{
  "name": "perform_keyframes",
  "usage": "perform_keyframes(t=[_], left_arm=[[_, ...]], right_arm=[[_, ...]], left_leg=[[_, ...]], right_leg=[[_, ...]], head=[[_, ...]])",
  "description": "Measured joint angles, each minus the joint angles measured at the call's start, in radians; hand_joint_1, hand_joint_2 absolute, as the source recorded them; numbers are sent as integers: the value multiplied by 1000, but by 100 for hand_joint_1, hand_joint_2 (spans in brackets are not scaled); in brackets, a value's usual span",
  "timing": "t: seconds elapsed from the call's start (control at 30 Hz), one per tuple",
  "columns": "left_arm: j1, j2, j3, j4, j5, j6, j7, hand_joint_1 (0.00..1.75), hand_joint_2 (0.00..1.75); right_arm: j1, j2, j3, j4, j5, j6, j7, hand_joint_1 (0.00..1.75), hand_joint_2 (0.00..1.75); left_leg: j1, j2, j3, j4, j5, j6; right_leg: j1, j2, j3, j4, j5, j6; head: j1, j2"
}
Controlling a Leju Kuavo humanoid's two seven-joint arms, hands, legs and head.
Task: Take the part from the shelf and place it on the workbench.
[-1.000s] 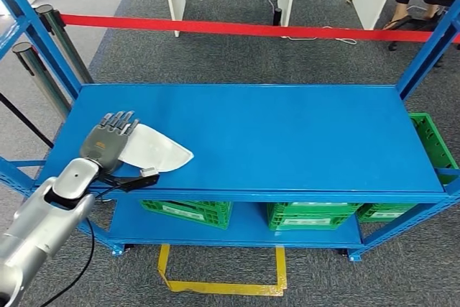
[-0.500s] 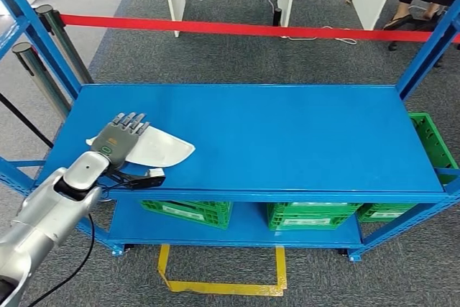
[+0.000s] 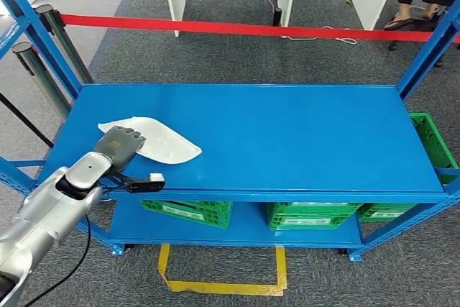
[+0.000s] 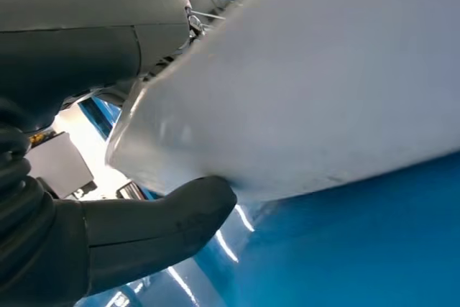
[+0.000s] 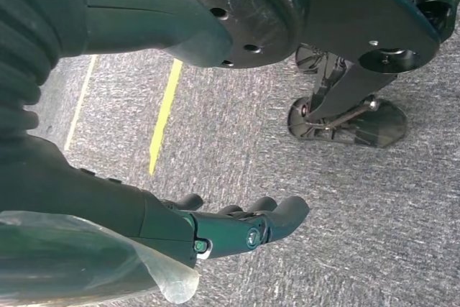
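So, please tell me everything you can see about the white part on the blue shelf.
The white part is a thin, smooth, curved shell, plastic by its look, tapering to a point. It lies on the shelf, top level, near the left front corner. The left hand grips its near edge, thumb under it.

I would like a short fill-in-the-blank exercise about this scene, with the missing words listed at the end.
1. The left hand grips a white part that lies on the ____ shelf.
2. Under the shelf stand crates of ____ colour.
3. Behind the shelf stretches a ____ barrier tape.
4. The right hand hangs over grey ____.

Missing words: blue; green; red; carpet
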Motion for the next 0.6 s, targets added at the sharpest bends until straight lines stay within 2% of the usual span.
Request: perform_keyframes(t=[0.33,0.6], left_arm=[[-12,5,-27,14,7,17,-5,175,175],[5,0,-41,43,2,133,3,175,175]], right_arm=[[0,0,0,0,0,0,0,0,175],[0,0,1,0,-4,0,-1,0,175]], left_leg=[[0,0,0,0,0,0],[0,0,0,0,0,0]], right_leg=[[0,0,0,0,0,0],[0,0,0,0,0,0]], head=[[0,0],[0,0]])
